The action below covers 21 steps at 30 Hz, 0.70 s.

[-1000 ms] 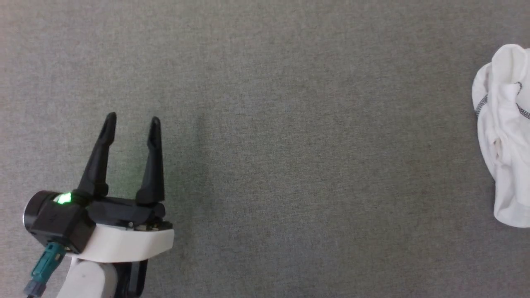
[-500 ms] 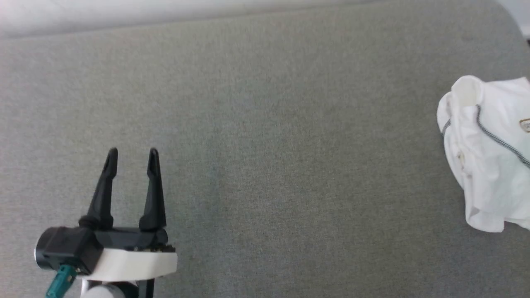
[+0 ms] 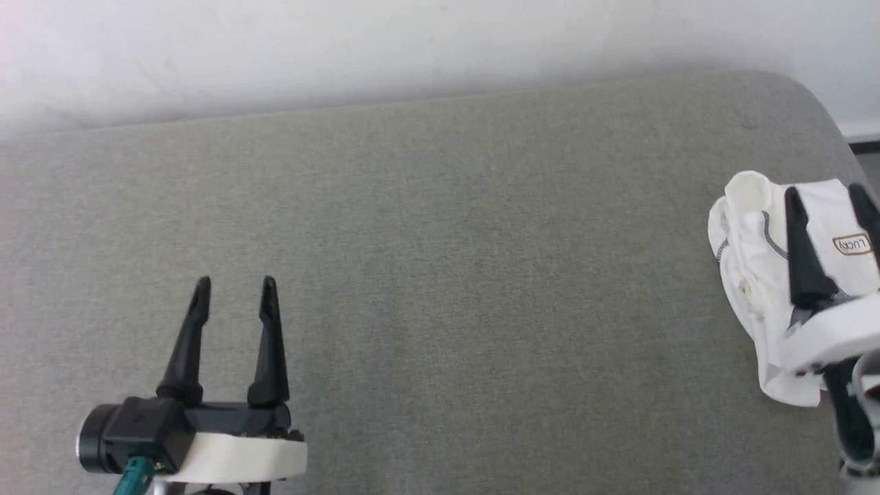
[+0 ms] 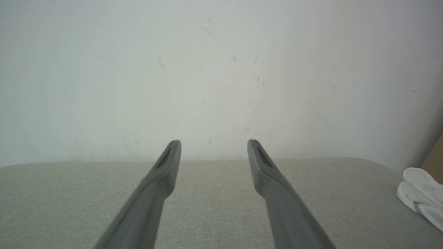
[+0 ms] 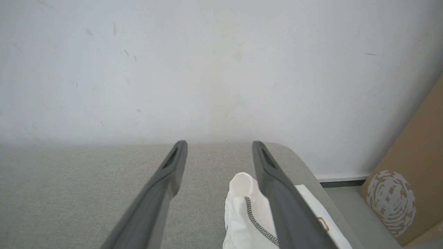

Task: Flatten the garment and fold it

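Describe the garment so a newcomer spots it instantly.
Find the grey fabric surface against the white wall. At its right end, by the rounded corner, lies a crumpled white garment. Dark stitched seams and a small brown LUCKY logo set it apart.

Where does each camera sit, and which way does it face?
Head view: on the robot's head, looking forward and down at the grey surface; left end effector lower left, right end effector at the right edge over the garment.
Left wrist view: on the left wrist, looking along its open fingers across the surface to the white wall; garment far right.
Right wrist view: on the right wrist, facing that wall; garment beneath its open fingers, cardboard box at right.
Shared: all three show the garment.
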Available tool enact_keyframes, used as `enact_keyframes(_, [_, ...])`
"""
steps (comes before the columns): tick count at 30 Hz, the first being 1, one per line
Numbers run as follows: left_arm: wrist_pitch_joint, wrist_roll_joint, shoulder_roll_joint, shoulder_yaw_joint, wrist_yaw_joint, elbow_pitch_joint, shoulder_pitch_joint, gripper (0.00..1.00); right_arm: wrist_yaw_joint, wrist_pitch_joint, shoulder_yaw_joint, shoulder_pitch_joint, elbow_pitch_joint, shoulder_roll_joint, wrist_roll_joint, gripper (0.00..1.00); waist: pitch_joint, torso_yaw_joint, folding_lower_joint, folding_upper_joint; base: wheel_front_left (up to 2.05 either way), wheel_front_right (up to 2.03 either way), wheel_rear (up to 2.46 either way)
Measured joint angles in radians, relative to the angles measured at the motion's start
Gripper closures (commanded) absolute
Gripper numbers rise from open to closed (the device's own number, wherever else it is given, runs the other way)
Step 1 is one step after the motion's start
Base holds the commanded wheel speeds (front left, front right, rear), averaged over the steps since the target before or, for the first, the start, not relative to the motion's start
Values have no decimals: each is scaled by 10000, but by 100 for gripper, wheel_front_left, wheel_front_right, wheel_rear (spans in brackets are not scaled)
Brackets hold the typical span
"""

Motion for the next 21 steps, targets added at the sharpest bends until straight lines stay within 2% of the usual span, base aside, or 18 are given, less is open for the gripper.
enact_keyframes(6, [0, 169, -305, -38, -268, 244, 137, 0, 2, -857, -61, 1066, -635, 621, -556, 0, -217, 367, 1, 0, 0, 0, 0])
enact_keyframes(11, [0, 259, -477, -104, -495, 512, 439, 0, 2, -1513, 17, 1902, -823, 796, -1287, 0, -387, 638, 2, 0, 0, 0, 0])
enact_keyframes(21, [0, 326, -750, -33, -610, 1269, 735, 0, 2, -2686, -21, 2589, 408, 826, -1110, 0, -845, 817, 2, 0, 0, 0, 0])
